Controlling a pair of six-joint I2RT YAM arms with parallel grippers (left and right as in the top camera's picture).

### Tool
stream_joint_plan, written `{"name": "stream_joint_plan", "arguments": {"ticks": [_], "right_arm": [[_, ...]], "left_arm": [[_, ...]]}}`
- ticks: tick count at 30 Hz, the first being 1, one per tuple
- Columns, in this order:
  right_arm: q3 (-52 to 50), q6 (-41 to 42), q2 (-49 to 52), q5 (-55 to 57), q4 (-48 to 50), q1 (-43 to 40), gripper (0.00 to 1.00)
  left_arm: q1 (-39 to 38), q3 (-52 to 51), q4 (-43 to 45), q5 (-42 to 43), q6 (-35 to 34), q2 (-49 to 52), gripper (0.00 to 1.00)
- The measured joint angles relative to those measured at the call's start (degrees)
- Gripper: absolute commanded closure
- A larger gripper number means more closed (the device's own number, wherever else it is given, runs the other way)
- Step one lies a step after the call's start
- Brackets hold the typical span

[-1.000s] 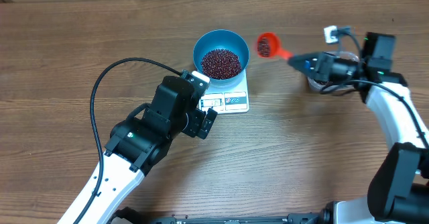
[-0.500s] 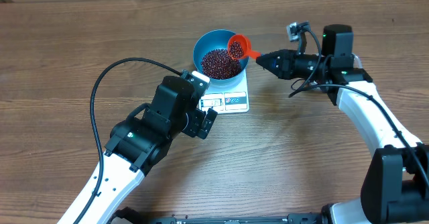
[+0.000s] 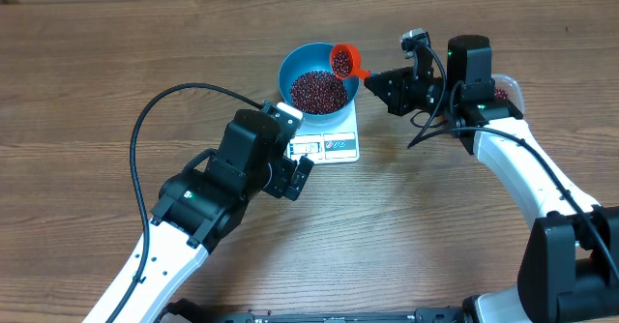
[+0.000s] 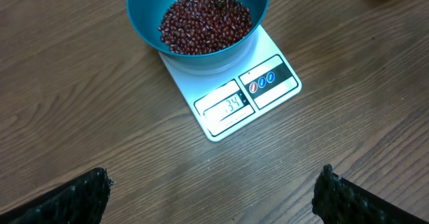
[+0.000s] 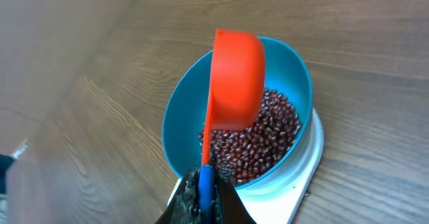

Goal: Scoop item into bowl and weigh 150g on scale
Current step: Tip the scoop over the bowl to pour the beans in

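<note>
The right fingers (image 3: 379, 79) are clenched on the end of the handle of an orange scoop (image 5: 236, 83). The handle runs straight ahead of them, so the scoop's long axis points from the fingers toward the bowl (image 5: 181, 123). The scoop's cup hangs just past the fingertips, above the near rim of the blue bowl and tilted on its side. From overhead a few dark beans show in its mouth, so I judge the pour not yet finished. Below and just beyond the cup lie the beans (image 5: 261, 143), a loose maroon heap covering the bowl's floor. The bowl sits on the white scale (image 4: 281, 63), whose display edge juts out at the front, toward the robot's base. Its digits are too small to read with certainty. This arm is nearer the bowl, and the coming move looks like a roll of the wrist about the handle's line to trickle beans out. The left fingers (image 3: 298, 175) are spread wide and grasp nothing. They hover over the worktop (image 4: 80, 117), with the scale's display just ahead of them and the bowl beyond it.
</note>
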Motion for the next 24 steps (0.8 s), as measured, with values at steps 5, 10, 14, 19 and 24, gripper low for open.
{"name": "stream_joint_plan", "arguments": {"ticks": [5,10,14,19,24], "right_arm": [[0.00,-2.58,0.00,0.81,1.49,0.02,0.96],[0.00,-6.19,0.00,1.03,2.69,0.02,0.96],[0.00,-8.96,0.00,1.05,2.89,0.02,0.96],[-0.02,-14.40,0.00,1.03,2.97,0.02,0.96],[0.00,-21.88,0.00,1.01,2.95,0.02,0.96]], "left_arm": [[0.00,0.00,0.00,0.00,0.00,0.00,0.00],[0.00,0.00,0.00,0.00,0.00,0.00,0.00],[0.00,0.00,-0.02,0.00,0.00,0.00,0.00],[0.00,0.00,-0.02,0.00,0.00,0.00,0.01],[0.00,0.00,0.00,0.00,0.00,0.00,0.01]]}}
